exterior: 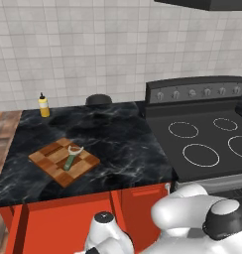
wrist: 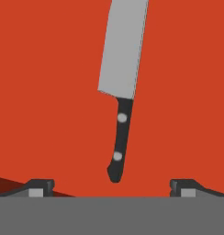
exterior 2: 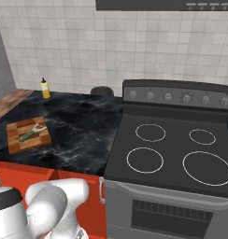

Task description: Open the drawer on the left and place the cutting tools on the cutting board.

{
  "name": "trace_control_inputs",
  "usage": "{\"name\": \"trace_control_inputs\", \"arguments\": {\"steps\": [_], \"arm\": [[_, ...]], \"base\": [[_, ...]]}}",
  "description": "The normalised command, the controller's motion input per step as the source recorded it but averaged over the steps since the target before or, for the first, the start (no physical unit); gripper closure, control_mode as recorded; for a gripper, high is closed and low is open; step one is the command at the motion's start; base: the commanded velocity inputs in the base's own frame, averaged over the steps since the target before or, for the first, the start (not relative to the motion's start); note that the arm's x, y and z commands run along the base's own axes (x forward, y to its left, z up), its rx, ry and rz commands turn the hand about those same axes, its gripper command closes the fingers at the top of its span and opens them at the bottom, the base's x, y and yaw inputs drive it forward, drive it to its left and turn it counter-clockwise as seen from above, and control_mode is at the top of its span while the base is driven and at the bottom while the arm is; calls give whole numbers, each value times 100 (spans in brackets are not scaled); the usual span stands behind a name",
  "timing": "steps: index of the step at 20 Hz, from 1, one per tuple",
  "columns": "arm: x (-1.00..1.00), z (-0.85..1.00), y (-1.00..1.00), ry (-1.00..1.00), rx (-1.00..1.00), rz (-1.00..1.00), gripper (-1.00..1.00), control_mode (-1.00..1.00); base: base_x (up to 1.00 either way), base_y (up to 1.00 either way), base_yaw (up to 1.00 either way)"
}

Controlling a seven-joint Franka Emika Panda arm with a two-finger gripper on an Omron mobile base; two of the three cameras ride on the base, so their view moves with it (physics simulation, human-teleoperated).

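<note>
— Steel blade, dark handle: the knife (wrist: 119, 101) lies flat on the drawer (wrist: 45, 92) floor, right under the gripper (wrist: 112, 186).

— Jaws wide, holding nothing. It's light, stiff, slippery; I'd pinch the handle. The peeler (exterior: 72, 156) is on the cutting board (exterior: 46, 157).

black marble counter (exterior: 118, 134) carries checkered cutting board (exterior: 51, 158) and yellow bottle (exterior: 43, 106).

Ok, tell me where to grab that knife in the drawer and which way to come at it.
Take the knife by its dark riveted handle, not the flat silver blade. In the hand view it lies flat on the red drawer floor, handle end nearest the gripper, whose jaws stand open on either side of it. Come straight down and close across the handle's narrow width, probably near the rivets.
</note>
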Motion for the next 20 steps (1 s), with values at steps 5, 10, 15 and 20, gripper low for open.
{"name": "trace_control_inputs", "arguments": {"steps": [5, 10, 15, 20], "arm": [[0, -13, 0, 0, 0, 2, -100, -100], [2, -2, 0, 0, 0, 4, -100, -100], [14, -11, 0, 0, -1, 6, -100, -100], [7, -23, 0, 0, -4, 5, -100, -100]], "base": [[0, 0, 0], [0, 0, 0], [0, 0, 0], [0, 0, 0]]}}
